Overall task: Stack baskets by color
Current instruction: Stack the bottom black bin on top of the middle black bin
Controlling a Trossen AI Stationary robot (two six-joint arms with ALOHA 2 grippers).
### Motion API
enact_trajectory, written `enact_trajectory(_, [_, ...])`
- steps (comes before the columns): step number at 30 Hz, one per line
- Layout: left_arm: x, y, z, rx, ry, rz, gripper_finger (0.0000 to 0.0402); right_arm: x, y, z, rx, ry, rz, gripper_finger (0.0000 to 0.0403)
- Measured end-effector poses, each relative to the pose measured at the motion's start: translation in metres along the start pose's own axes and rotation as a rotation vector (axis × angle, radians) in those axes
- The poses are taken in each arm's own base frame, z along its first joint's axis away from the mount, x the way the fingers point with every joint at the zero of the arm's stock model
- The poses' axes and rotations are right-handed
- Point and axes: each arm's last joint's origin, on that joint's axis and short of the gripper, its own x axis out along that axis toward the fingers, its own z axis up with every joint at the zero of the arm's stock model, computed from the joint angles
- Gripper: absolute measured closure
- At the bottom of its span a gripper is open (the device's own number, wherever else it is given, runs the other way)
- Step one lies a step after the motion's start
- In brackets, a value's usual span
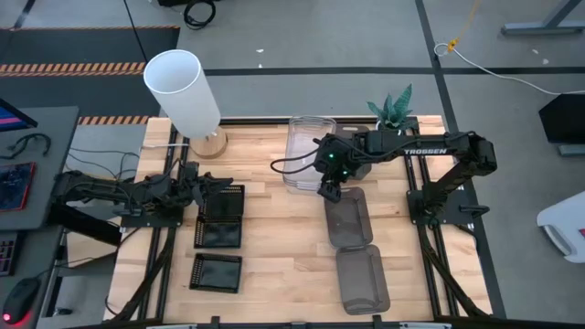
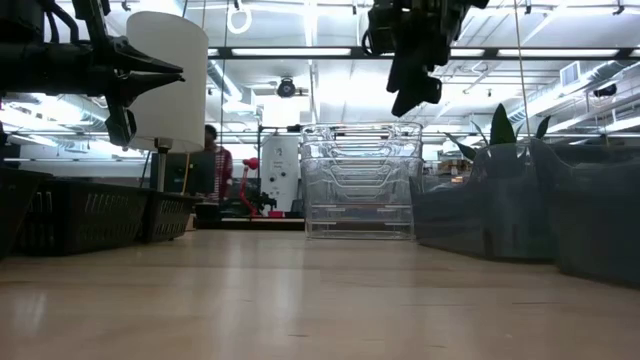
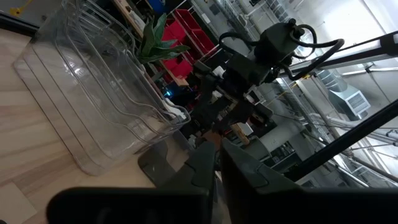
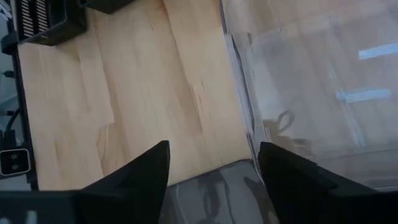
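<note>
Right gripper (image 1: 330, 190) jaws spread wide, holding nothing, raised above the table (image 1: 274, 228) over the gap between the clear basket stack (image 1: 309, 151) and the near end of a smoky grey basket (image 1: 348, 217); a second smoky grey basket (image 1: 362, 280) lies just beyond it toward the table's front edge. Left gripper (image 1: 218, 187) fingers nearly together, empty, hovering at the far edge of the black grid baskets (image 1: 220, 216), another black grid basket (image 1: 217, 272) apart toward the front. White cylindrical lamp (image 1: 187, 96) and potted plant (image 1: 393, 110) at the table's back edge.
</note>
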Motion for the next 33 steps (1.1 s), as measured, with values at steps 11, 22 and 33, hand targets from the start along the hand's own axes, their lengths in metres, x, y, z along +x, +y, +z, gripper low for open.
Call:
enact_trajectory(11, [0.000,0.000,0.000,0.000,0.001,0.001,0.0367,-0.028,0.000,-0.004,-0.052,0.028,-0.040,0.0137])
enact_trajectory(22, [0.000,0.000,0.000,0.000,0.000,0.001,0.0368,-0.040,-0.024,-0.026,-0.080,0.145,-0.202,0.0137])
enact_trajectory(33, [0.000,0.000,0.000,0.000,0.000,0.001,0.0374,-0.013,0.001,-0.058,-0.198,0.190,-0.127,0.0166])
